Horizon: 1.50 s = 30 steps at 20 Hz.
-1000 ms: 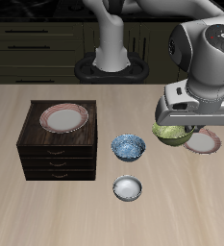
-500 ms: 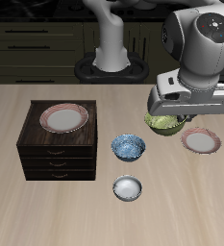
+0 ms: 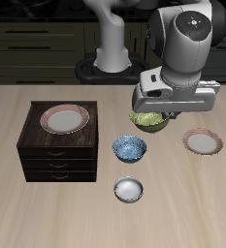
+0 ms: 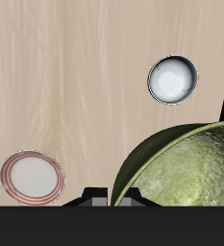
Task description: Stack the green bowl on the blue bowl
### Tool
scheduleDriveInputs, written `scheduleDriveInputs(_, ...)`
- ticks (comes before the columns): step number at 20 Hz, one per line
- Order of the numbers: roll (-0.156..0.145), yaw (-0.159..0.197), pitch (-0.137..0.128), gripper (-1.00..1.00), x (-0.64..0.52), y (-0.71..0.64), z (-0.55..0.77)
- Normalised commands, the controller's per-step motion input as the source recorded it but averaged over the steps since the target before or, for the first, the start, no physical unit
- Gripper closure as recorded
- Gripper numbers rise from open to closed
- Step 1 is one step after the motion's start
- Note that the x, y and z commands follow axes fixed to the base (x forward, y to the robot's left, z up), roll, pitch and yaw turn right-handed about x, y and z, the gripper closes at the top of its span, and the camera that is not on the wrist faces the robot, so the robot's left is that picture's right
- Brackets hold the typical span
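Sim tabletop, exterior view, L to R: dark wooden drawer cabinet (image 3: 56,145) w/ a pink-rimmed plate (image 3: 64,118) on top. Beside it on the bare table (image 3: 27,213), the blue bowl (image 3: 129,148), mottled blue and white; nearer the front edge, a small silvery-white bowl (image 3: 129,190). Above and just behind the blue bowl, the Franka's gripper (image 3: 153,118) pinches the green bowl (image 3: 147,121) by its rim, carrying it clear of the tabletop; the bowl hangs below the grey hand, partly hidden by it. It isn't over the blue bowl, but near it, farther back. At far R, a second pink-rimmed plate (image 3: 203,142) lies flat on the table.

Wrist view: green bowl (image 4: 186,173) fills much of the frame, speckled olive interior and rim plain; the silvery-white bowl (image 4: 172,79) and a pink-rimmed plate (image 4: 32,177) lie on the wood below.
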Motion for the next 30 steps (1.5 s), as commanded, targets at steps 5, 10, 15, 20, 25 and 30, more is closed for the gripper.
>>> scheduleDriveInputs(5,-0.030,-0.008,0.003,1.00,-0.14,-0.29,-0.04)
scheduleDriveInputs(10,-0.014,0.009,-0.053,1.00,-0.24,-0.25,0.13)
scheduleDriveInputs(15,0.022,-0.006,-0.049,1.00,-0.25,-0.18,0.12)
scheduleDriveInputs(20,-0.002,-0.038,-0.034,1.00,-0.10,-0.24,0.09)
scheduleDriveInputs(25,0.006,-0.018,-0.023,1.00,-0.10,-0.16,0.05)
scheduleDriveInputs(30,-0.008,-0.011,-0.030,1.00,-0.09,-0.16,0.12)
